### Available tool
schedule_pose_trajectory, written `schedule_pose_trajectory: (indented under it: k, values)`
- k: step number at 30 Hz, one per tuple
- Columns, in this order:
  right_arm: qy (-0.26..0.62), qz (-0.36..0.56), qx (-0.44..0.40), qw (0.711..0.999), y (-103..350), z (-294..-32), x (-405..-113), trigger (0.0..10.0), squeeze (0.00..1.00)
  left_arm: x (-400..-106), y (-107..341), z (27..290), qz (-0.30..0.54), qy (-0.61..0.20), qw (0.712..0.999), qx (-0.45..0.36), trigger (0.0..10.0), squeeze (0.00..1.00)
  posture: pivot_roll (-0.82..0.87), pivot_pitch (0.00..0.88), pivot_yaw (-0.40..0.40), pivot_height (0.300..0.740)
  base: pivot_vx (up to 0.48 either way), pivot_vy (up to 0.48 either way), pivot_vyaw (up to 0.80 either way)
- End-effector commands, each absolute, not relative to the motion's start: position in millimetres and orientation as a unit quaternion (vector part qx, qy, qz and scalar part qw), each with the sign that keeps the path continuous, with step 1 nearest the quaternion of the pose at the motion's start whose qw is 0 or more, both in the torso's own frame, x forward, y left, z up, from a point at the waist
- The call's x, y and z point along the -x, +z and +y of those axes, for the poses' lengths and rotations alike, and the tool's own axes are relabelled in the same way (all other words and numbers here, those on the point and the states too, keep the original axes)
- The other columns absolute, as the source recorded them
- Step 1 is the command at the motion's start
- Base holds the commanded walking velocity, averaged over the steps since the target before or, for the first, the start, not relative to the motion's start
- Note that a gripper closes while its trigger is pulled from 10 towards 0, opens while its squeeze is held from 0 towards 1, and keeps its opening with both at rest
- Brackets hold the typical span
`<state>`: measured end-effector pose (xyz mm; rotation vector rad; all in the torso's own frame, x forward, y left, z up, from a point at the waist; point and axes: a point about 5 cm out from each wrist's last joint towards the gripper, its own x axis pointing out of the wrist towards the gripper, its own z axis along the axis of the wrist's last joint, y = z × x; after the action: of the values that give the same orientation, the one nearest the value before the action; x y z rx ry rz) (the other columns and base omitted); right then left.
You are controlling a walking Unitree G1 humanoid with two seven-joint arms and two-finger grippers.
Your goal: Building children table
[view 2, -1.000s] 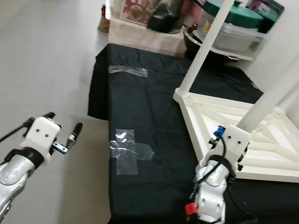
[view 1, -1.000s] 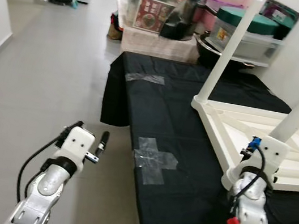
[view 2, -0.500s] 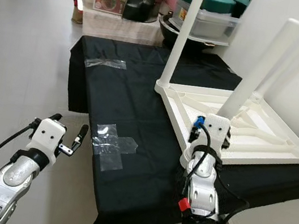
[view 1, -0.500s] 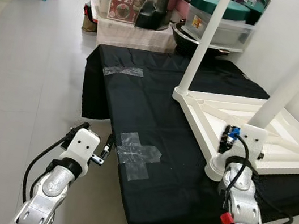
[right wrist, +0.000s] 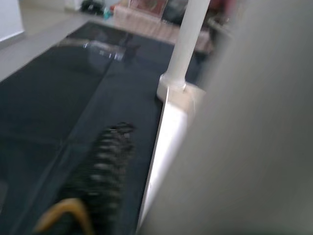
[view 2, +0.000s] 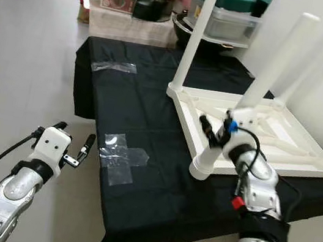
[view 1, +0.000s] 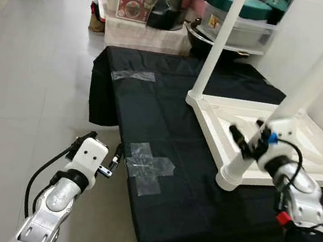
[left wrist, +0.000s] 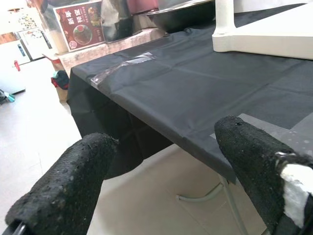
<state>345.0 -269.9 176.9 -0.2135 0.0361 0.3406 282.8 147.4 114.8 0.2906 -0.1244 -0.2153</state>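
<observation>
A white children's table (view 1: 289, 133) lies upside down on a black-clothed table (view 1: 150, 113), its legs pointing up. My right gripper (view 1: 246, 138) reaches in from the right at the base of the near corner leg (view 1: 314, 78). One black finger (view 1: 235, 136) stands clear on the leg's left side and the other is hidden behind the leg. In the right wrist view the blurred leg (right wrist: 244, 122) looms close beside that finger (right wrist: 110, 156). My left gripper (view 1: 103, 160) hovers open and empty over the floor, left of the cloth's edge (left wrist: 195, 147).
A clear tape cross (view 1: 147, 167) and a tape strip (view 1: 133, 76) are stuck on the cloth. A far leg (view 1: 219, 37) rises at the back. Storage boxes and pots (view 1: 168, 4) crowd behind the table. A wall stands on the right and open floor (view 1: 27, 73) on the left.
My right arm has swung out to the right, and its gripper now reaches sideways to the near leg instead of standing in front of it. The left arm has not moved.
</observation>
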Motion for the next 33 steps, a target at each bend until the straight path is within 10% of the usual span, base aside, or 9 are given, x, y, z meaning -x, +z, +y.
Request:
schedule_pose_trajectory:
  k: [1,11,18,24,25,28,29,30,33]
  values:
    - [0.215,0.035,0.096,0.971,169,-261,-345,0.0,0.0,-282,110,146,-0.054,-0.111,0.981,-0.147,10.0,0.0,0.04,0.0,-0.146,0.74,0.0,0.0,0.0]
    - [0.21,0.014,0.086,0.974,168,-262,-350,0.0,0.0,-281,110,147,-0.055,-0.111,0.981,-0.148,10.0,0.0,0.03,0.0,-0.137,0.74,0.0,0.0,0.0]
    - [-0.255,0.076,0.093,0.959,152,-288,-346,0.0,0.0,-282,110,149,-0.055,-0.111,0.981,-0.149,10.0,0.0,0.03,0.0,-0.14,0.74,0.0,0.0,0.0]
    - [-0.252,0.102,0.059,0.96,117,-219,-310,0.0,0.0,-280,111,145,-0.054,-0.11,0.982,-0.142,10.0,0.0,0.04,0.0,-0.133,0.74,0.0,0.0,0.0]
    - [-0.209,0.097,0.055,0.972,120,-209,-315,8.5,0.0,-279,109,145,-0.053,-0.114,0.981,-0.146,10.0,0.0,0.04,0.0,-0.134,0.74,0.0,0.0,0.0]
    - [-0.187,0.079,0.057,0.978,127,-206,-321,10.0,0.0,-280,109,146,-0.052,-0.116,0.981,-0.149,10.0,0.0,0.03,0.0,-0.135,0.74,0.0,0.0,0.0]
    - [-0.181,0.035,0.045,0.982,143,-209,-328,10.0,0.76,-283,110,148,-0.054,-0.113,0.98,-0.152,10.0,0.0,0.03,0.0,-0.143,0.74,0.0,0.0,0.0]
    - [-0.18,0.02,0.038,0.983,153,-212,-332,10.0,1.0,-285,112,149,-0.057,-0.11,0.981,-0.15,10.0,0.0,0.03,0.0,-0.142,0.74,0.0,0.0,0.0]
    - [-0.172,0.01,0.032,0.985,160,-212,-337,10.0,1.0,-286,112,149,-0.058,-0.108,0.981,-0.149,10.0,0.0,0.03,0.0,-0.142,0.74,0.0,0.0,0.0]
